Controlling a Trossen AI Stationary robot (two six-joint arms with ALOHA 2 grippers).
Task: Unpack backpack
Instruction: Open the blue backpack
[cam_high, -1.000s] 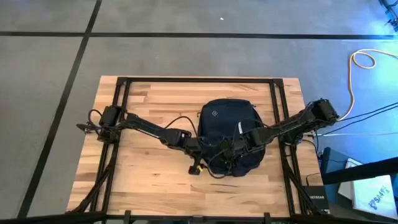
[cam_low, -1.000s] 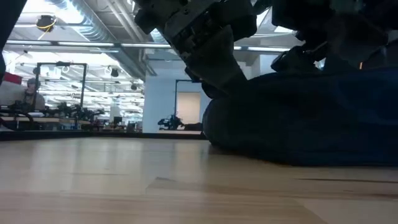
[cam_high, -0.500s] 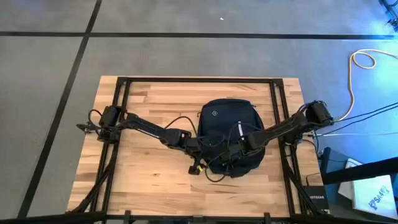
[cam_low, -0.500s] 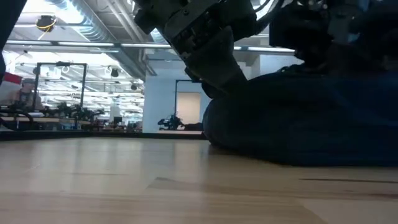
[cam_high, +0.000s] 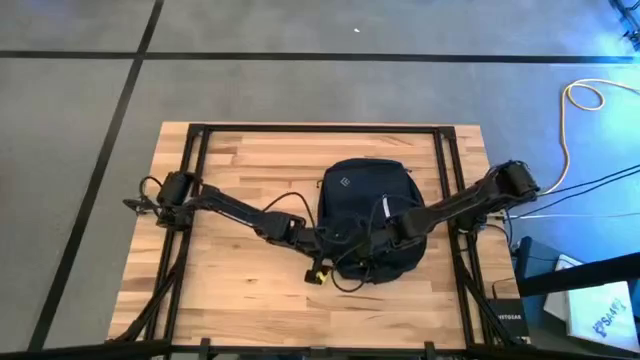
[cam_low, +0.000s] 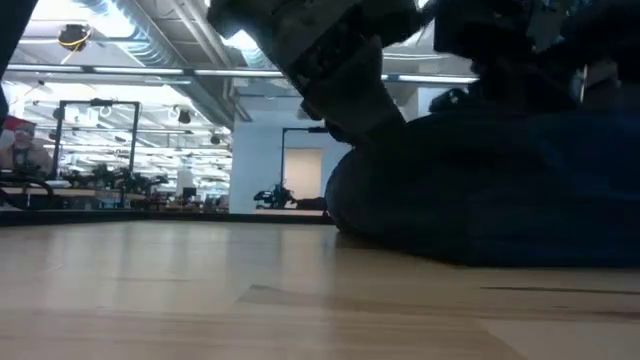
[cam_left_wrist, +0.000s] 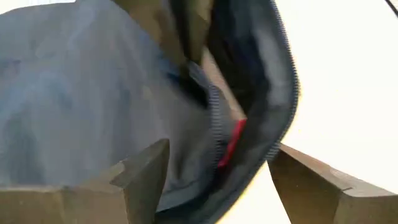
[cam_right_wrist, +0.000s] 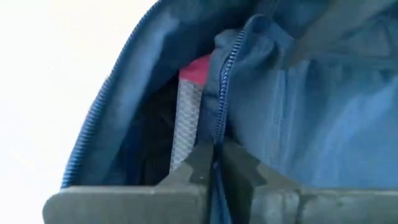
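At mid-table lies the backpack, its near end opened; the right gripper jaws pinch its zipper edge, the left gripper jaws spread wide at the opening

Operator A: My high view is evenly lit. The table shows no hard shadows, though a blue cast sits at the right edge.

Operator B: My low view is backlit. Ceiling lights glare, so the backpack reads as a near-black silhouette. The near tabletop is soft.

Operator A: Both my wrist views are blurred, with blown-out white backgrounds.
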